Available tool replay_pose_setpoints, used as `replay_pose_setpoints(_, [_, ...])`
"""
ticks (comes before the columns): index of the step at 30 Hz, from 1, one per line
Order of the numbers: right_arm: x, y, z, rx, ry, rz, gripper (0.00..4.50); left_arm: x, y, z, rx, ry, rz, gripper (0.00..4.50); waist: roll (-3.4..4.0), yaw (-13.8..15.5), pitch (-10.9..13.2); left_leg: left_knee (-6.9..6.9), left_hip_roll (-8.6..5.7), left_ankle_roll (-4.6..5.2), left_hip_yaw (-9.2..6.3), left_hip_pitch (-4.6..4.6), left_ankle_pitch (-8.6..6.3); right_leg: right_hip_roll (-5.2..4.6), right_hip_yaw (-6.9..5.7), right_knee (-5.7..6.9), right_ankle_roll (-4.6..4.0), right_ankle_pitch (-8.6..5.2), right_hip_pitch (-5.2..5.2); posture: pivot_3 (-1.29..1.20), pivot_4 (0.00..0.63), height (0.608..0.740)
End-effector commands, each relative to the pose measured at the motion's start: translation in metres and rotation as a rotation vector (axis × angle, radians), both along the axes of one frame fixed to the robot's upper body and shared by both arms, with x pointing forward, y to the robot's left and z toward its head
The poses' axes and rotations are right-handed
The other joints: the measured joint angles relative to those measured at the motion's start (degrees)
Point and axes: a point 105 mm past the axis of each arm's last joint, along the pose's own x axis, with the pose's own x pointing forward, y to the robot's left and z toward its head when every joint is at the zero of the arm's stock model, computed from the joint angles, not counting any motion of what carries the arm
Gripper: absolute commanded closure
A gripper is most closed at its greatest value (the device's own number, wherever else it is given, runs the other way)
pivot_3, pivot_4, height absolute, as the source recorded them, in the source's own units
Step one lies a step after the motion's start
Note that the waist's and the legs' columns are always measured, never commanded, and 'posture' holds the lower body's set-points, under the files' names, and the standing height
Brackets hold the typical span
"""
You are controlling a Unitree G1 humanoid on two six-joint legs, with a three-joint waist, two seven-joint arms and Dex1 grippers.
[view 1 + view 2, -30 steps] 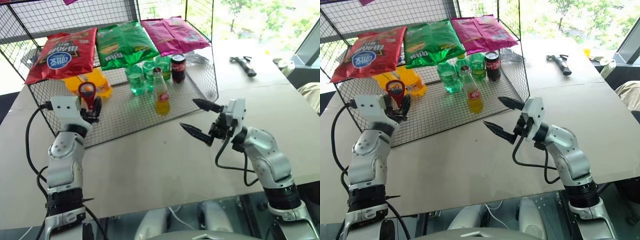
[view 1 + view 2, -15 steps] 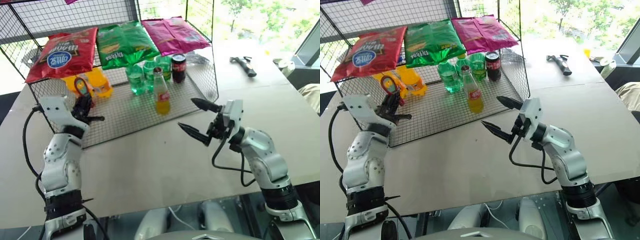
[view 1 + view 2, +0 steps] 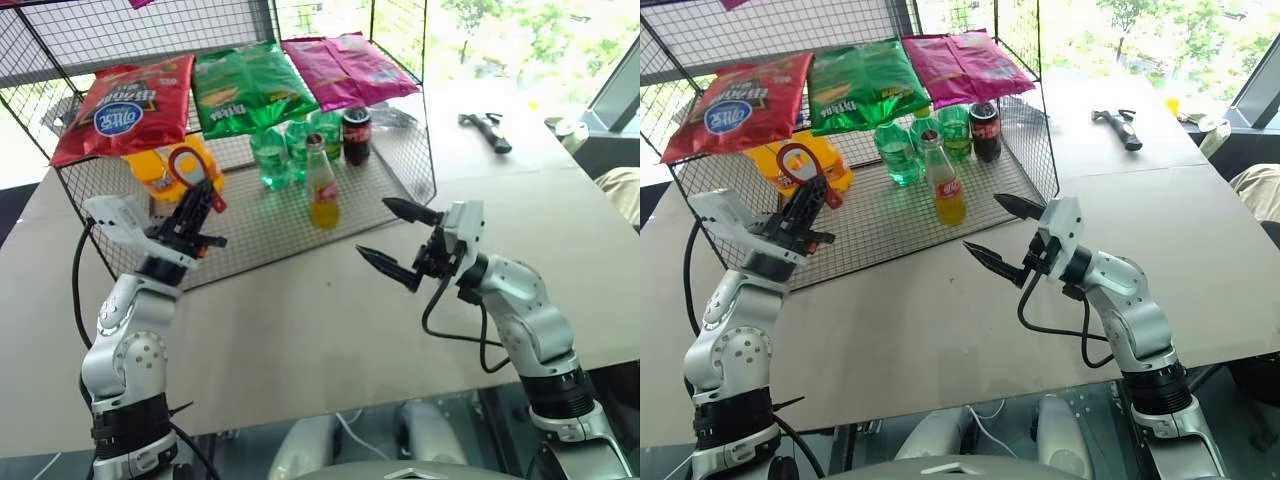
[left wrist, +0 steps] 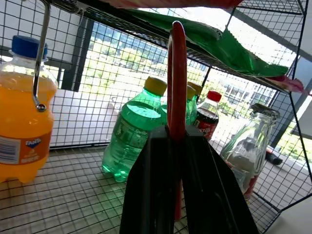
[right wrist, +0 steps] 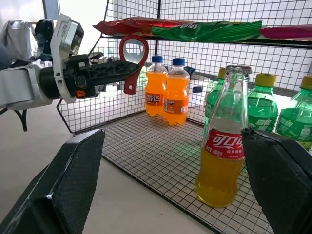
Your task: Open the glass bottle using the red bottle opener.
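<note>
The left claw (image 3: 203, 205) has just pinched shut on the red bottle opener (image 3: 187, 166) and swung it toward the right claw (image 3: 398, 240), which waits spread; the handover comes next.

Head stereo pair, 2 wrist close-ups

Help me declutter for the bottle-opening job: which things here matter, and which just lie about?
Matter:
glass bottle
red bottle opener, held in left pincer
right pincer, open

Lying about:
chip bags
green bottles
orange bottles
cola bottle
hammer
</note>
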Motion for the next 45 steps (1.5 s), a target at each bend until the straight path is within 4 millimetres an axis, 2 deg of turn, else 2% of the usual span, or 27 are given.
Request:
replay_pose_setpoints(1, [-0.002,0.003,0.007,0.015,-0.014,0.0,0.0,-0.008,-0.005,0.01,-0.051,-0.024,-0.072,4.44,0.0,-0.3,0.0,0.0,0.0,0.0,0.0,0.0,0.0,0.0,0.01,0.0,0.0,0.0,0.0,0.0,0.15,0.74])
replay_pose_setpoints(4, [0.011,0.004,-0.006,-0.006,0.147,-0.075,0.0,-0.011,-0.025,0.008,-0.141,0.017,-0.231,4.44,-0.03,-0.5,0.0,0.04,-0.02,0.0,0.03,0.0,0.0,-0.02,0.06,0.1,0.0,0.0,0.0,0.0,0.15,0.74])
replay_pose_setpoints(7, [0.011,0.011,-0.022,-0.092,0.329,-0.078,0.0,-0.016,-0.056,0.001,-0.173,0.082,-0.433,4.44,-0.02,-0.5,0.0,0.17,-0.04,0.0,0.03,0.0,0.0,-0.03,0.09,0.26,-0.01,-0.01,-0.02,0.0,0.15,0.74])
replay_pose_setpoints(10, [-0.012,0.024,-0.021,-0.103,0.493,0.129,0.0,-0.031,-0.096,-0.01,-0.167,0.188,-0.731,4.44,-0.01,-0.6,0.0,0.3,-0.06,0.0,0.04,0.0,0.0,-0.03,0.1,0.39,-0.02,-0.01,-0.02,0.0,0.15,0.74])
replay_pose_setpoints(12, [-0.02,0.026,-0.016,-0.093,0.565,0.208,0.0,-0.037,-0.108,-0.013,-0.164,0.226,-0.836,4.44,0.0,-0.7,0.0,0.34,-0.06,0.01,0.05,0.01,0.0,0.0,0.11,0.45,-0.02,-0.01,-0.02,0.0,0.15,0.74])
replay_pose_setpoints(16, [-0.034,0.024,-0.014,-0.137,0.646,0.316,0.0,-0.049,-0.121,-0.021,-0.138,0.28,-0.979,4.44,0.0,-0.7,0.0,0.35,-0.04,0.01,0.04,0.01,0.0,0.01,0.1,0.48,-0.02,-0.01,-0.02,0.0,0.15,0.74])
replay_pose_setpoints(21, [-0.051,0.021,-0.01,-0.17,0.726,0.413,0.0,-0.052,-0.129,-0.025,-0.14,0.293,-1.05,4.44,0.02,-0.7,0.0,0.34,-0.06,0.01,0.07,0.01,0.0,-0.02,0.13,0.44,-0.02,-0.02,-0.02,0.0,0.15,0.74])
replay_pose_setpoints(36, [-0.063,0.039,-0.002,-0.086,0.813,0.504,0.0,-0.06,-0.146,-0.033,-0.229,0.256,-1.059,4.44,0.02,-0.6,0.0,0.34,-0.06,0.01,0.08,0.01,0.0,-0.06,0.16,0.45,-0.02,-0.01,-0.04,0.0,0.15,0.74])
replay_pose_setpoints(43, [-0.07,0.042,-0.002,-0.107,0.831,0.546,0.0,-0.064,-0.15,-0.037,-0.243,0.251,-1.053,4.44,0.02,-0.6,0.0,0.34,-0.05,0.01,0.09,0.01,0.0,-0.05,0.15,0.46,-0.02,-0.01,-0.04,0.0,0.15,0.74])
replay_pose_setpoints(44, [-0.071,0.042,-0.002,-0.109,0.833,0.55,0.51,-0.064,-0.149,-0.037,-0.244,0.25,-1.049,4.5,0.02,-0.6,0.0,0.34,-0.05,0.01,0.09,0.01,0.0,-0.05,0.15,0.46,-0.02,-0.01,-0.04,0.0,0.15,0.74])
replay_pose_setpoints(45, [-0.071,0.042,-0.002,-0.111,0.836,0.554,0.78,-0.064,-0.148,-0.037,-0.244,0.25,-1.045,4.5,0.02,-0.6,0.0,0.34,-0.05,0.01,0.09,0.01,0.0,-0.04,0.15,0.46,-0.02,-0.02,-0.04,0.0,0.15,0.74])
